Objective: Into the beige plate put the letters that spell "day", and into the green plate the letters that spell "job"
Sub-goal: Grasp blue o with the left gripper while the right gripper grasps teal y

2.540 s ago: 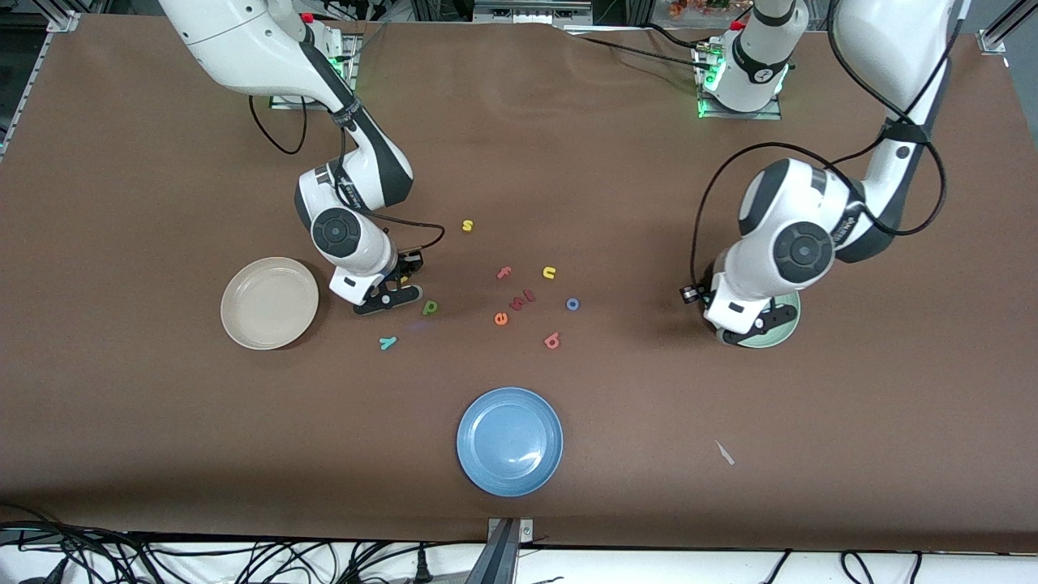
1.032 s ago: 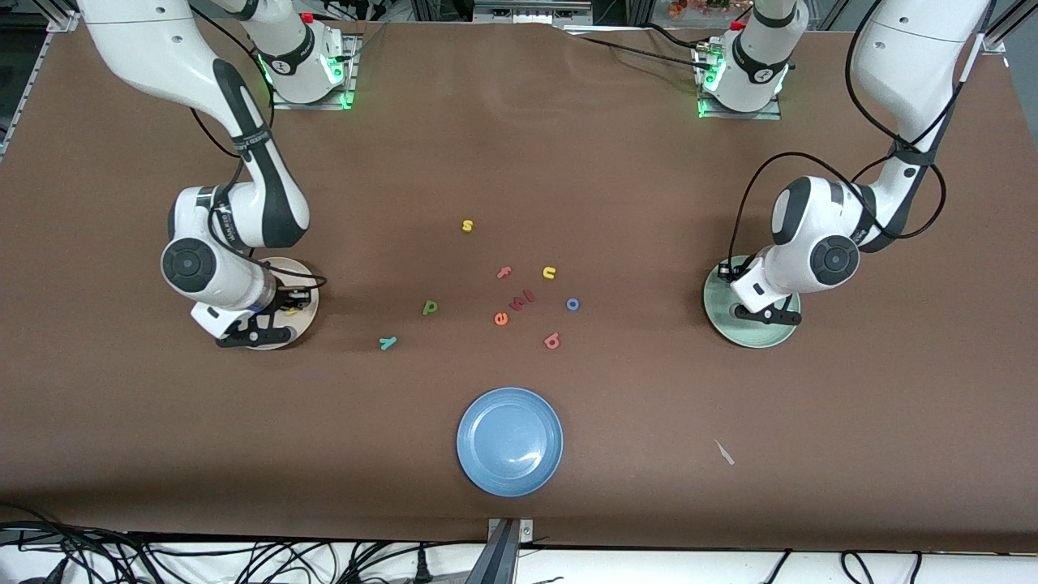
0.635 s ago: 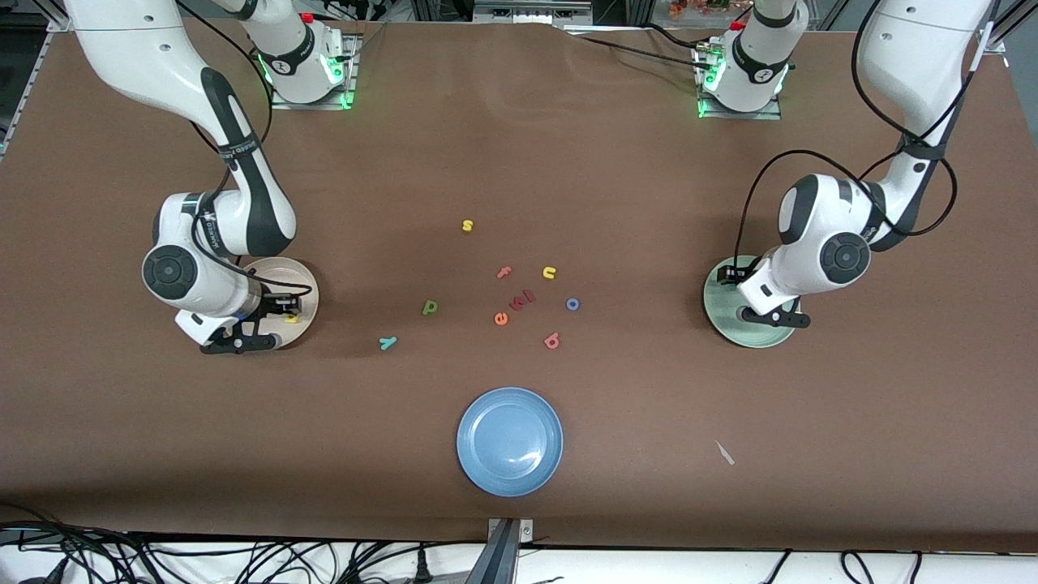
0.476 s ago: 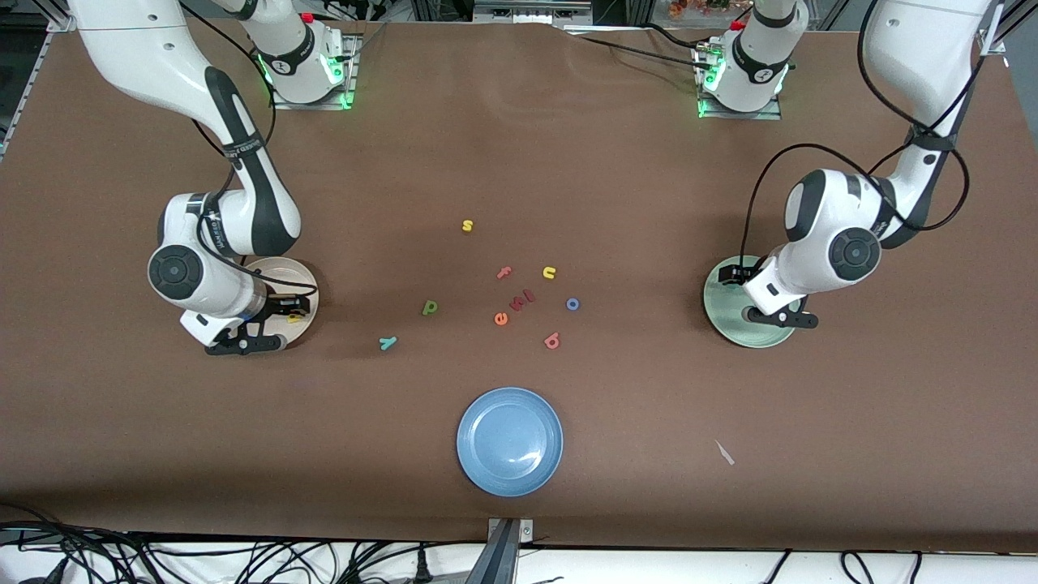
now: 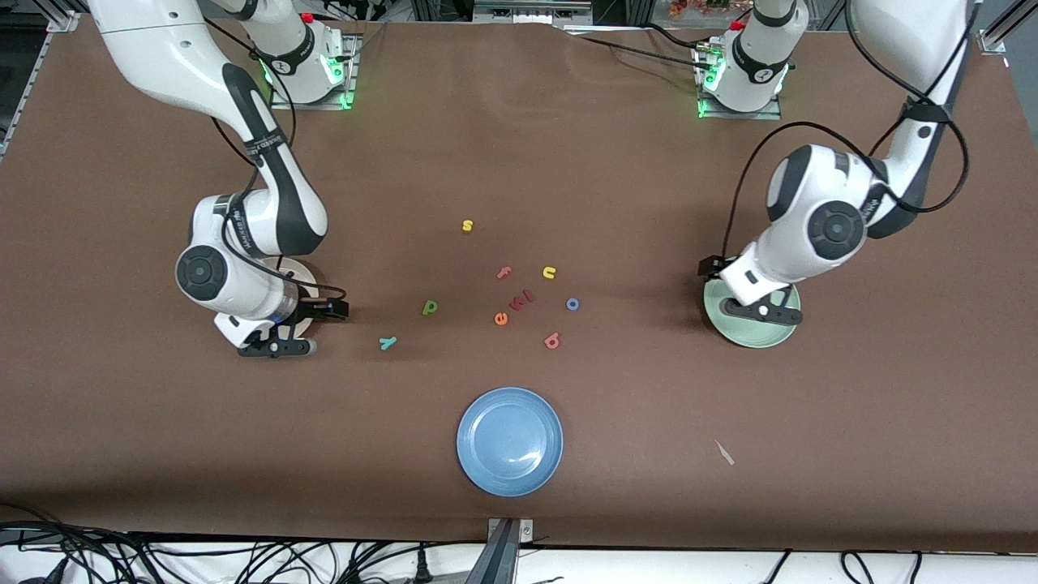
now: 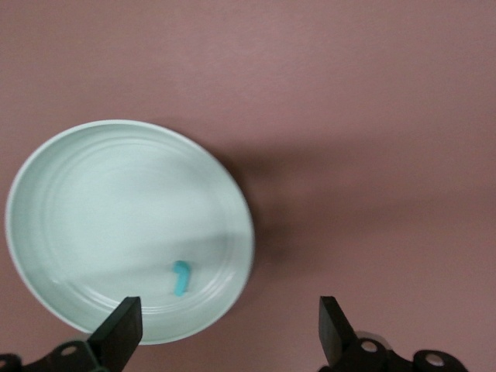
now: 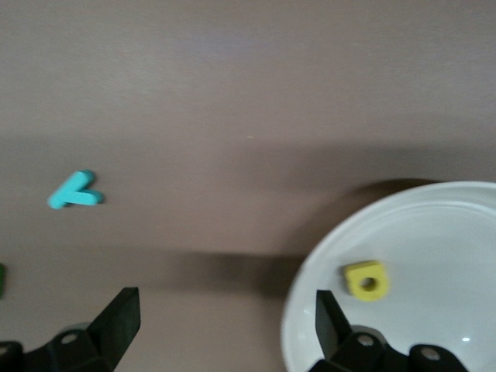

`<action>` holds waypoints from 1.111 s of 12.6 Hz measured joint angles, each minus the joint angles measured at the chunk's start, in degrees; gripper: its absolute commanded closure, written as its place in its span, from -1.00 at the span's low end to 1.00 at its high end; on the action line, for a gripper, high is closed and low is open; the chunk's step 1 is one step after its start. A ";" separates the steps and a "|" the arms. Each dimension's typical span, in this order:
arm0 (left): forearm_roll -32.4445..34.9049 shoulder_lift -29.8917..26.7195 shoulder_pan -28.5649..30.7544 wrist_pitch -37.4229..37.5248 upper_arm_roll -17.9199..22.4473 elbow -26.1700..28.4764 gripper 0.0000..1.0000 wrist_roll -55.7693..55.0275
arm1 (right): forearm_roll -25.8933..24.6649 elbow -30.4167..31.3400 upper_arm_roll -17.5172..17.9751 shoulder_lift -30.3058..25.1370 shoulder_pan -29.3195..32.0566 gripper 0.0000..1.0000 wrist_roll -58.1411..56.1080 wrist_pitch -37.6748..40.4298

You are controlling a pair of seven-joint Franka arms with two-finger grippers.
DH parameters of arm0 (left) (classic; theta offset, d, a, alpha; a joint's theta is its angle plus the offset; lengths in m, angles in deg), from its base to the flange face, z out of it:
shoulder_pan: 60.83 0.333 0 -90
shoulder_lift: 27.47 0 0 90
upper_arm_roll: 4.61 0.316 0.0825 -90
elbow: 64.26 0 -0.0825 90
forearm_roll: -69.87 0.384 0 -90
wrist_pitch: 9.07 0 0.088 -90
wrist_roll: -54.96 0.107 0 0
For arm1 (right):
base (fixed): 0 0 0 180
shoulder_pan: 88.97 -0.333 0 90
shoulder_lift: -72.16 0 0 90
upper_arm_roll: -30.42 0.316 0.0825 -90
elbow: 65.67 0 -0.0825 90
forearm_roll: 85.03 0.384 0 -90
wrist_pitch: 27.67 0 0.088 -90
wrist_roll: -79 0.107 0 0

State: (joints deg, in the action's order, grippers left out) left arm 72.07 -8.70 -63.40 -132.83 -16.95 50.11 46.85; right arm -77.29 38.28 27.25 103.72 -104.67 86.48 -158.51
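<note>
Yellow "a" (image 7: 364, 280) is sitting in the beige plate (image 7: 434, 225), teal "j" (image 6: 181, 277) in the green plate (image 6: 93, 186); both the left claw (image 6: 225, 341) and right claw (image 7: 225, 337) are hanging spread, empty. Green "d" (image 5: 431, 307), "y" (image 5: 388, 343), "o" (image 5: 572, 304), "b" (image 5: 552, 341) are waiting in the worktop's (image 5: 519, 146) middle.

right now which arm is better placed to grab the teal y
Right. The right gripper, open, hangs at the beige plate edge, and the teal y lies close by. The left gripper is over the green plate.
</note>
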 measured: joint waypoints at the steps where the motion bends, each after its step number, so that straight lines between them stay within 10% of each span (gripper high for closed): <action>1: 0.00 0.64 -1.11 0.00 -0.81 -1.06 -1.00 -3.10 | 0.17 -0.79 0.48 0.53 -0.45 -1.00 3.37 0.00; 14: 6.00 24.20 -15.84 -14.61 -4.17 -19.24 -1.00 -22.53 | 0.42 -13.35 1.41 10.10 -6.67 -1.00 50.38 0.00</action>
State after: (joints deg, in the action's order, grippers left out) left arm 78.07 15.51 -79.24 -147.44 -21.13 30.86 24.32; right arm -76.87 24.93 28.67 113.82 -111.34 136.86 -158.51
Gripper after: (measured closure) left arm 0.000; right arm 0.000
